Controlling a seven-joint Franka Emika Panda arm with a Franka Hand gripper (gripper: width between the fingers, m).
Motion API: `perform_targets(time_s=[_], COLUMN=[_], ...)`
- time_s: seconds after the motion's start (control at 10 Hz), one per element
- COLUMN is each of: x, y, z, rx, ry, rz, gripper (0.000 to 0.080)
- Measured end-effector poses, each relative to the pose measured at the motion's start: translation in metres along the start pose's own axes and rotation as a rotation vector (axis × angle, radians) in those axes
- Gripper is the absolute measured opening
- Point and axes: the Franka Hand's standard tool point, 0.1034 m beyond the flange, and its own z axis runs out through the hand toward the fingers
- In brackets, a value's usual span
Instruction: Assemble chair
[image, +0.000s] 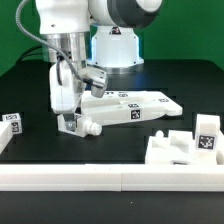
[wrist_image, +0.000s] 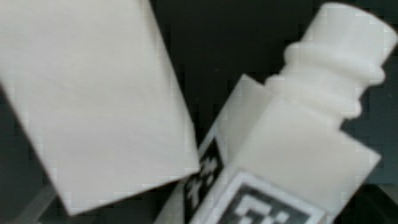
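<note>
Claw (image: 68, 124) open around a smooth white leg (wrist_image: 285, 125), square-sided and tagged, with a rounded, ribbed peg tip.

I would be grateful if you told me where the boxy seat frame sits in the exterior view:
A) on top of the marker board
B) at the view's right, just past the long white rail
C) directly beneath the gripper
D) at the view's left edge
B: the seat frame stands at the exterior view's right, just past the long white rail, while the gripper is down at a pegged part nearer the view's left.
</note>
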Motion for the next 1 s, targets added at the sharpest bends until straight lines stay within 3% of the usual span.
perform_targets(time_s=[0.2, 0.4, 0.8, 1.0], x=[0.000, 0.000, 0.000, -0.011], y=[0.000, 0.001, 0.000, -0.014], z=[0.000, 0.000, 0.000, -0.003], rx=[-0.001, -0.001, -0.002, 0.000], ry=[0.000, 0.000, 0.000, 0.005], rz=[0.000, 0.000, 0.000, -0.071], gripper=[0.0637, 0.0286, 0.0278, 0.0278])
